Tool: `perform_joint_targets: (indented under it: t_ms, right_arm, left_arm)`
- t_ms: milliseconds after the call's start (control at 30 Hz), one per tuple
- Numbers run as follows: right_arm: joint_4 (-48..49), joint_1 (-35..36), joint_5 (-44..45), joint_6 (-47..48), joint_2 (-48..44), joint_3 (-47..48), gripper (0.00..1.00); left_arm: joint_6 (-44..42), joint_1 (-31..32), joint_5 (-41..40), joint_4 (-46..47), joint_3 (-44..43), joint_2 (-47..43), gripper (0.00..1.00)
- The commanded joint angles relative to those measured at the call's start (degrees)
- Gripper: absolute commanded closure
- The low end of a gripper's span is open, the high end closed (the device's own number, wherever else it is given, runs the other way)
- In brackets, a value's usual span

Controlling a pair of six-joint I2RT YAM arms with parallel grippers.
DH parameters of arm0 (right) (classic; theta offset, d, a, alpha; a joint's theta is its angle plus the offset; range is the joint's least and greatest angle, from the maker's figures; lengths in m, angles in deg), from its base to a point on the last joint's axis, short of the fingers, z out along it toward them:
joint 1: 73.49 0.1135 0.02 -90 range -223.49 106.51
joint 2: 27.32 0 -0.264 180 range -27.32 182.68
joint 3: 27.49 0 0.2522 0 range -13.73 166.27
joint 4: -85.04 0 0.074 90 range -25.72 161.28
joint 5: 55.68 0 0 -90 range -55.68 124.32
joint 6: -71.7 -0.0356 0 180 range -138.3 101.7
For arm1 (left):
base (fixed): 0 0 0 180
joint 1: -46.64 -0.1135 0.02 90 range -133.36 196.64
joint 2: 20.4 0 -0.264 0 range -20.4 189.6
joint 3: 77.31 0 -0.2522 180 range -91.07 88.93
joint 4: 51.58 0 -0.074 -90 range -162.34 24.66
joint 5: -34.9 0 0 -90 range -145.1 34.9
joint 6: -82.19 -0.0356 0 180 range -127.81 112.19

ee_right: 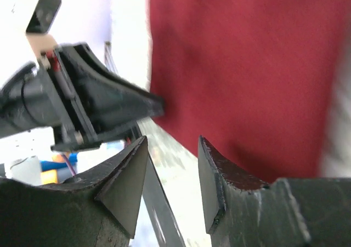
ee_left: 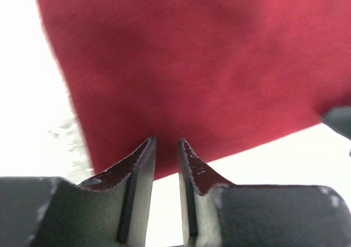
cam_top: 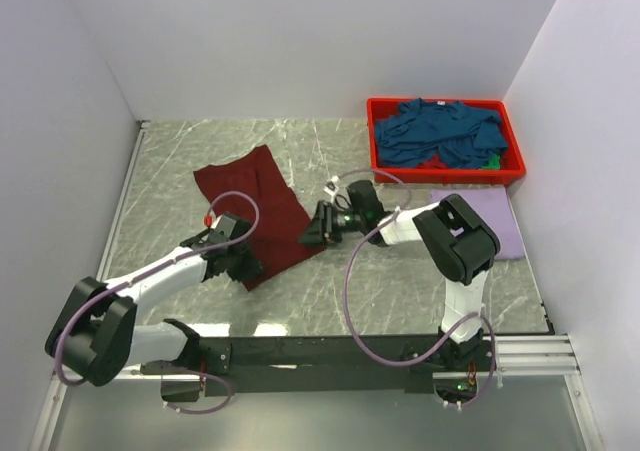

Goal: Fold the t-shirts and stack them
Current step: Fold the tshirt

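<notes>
The maroon t-shirt (cam_top: 250,201) lies flat on the desk (cam_top: 350,291) as a long narrow band, already doubled over by the look of it. Its near end is right at the tips of both claws and the rest runs away beyond them.

The left claw (ee_left: 165,141) sits low at the near hem. Its jaws are a narrow slit apart with nothing between them, and the cloth edge starts just past the tips. The right claw (ee_right: 173,140) is at the same end on the opposite side, with its jaws standing wider and likewise empty (the red cloth fills the view ahead of it and to its right). Neither claw is holding the shirt.

The lavender t-shirt (cam_top: 500,226) lies flat behind the right claw, under that arm. The teal t-shirts (cam_top: 440,131) are heaped in the red bin (cam_top: 372,141), well beyond it.

I judge the step in hand to be the folding of the maroon shirt, between one fold and the next. The next move calls for each claw to pinch a near corner through all its layers. Then both should lift together and carry that end over onto the far one without dragging the band askew.
</notes>
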State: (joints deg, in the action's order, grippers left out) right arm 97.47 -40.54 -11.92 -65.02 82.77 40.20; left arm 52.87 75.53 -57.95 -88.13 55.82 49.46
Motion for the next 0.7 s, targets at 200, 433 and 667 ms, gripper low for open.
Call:
perform_joint_targets:
  t_ms: [200,433,667]
  right_arm:
    - [19.4,-8.9,-7.5,-6.3,7.3,-14.7,0.54]
    - [18.4,-7.6,-5.4,-5.4,0.0,-22.2,0.54]
    - [14.0,0.3,-5.4,-5.6,-8.5,-15.4,0.53]
  left_arm:
    - [-0.1,-8.5,5.7,-3.3,5.2,2.8,0.72]
    - [-7.2,-14.6,1.5,-8.7,-1.8,5.0,0.71]
    - [-4.5,-14.5,1.5,-13.6,-1.2,-9.2,0.65]
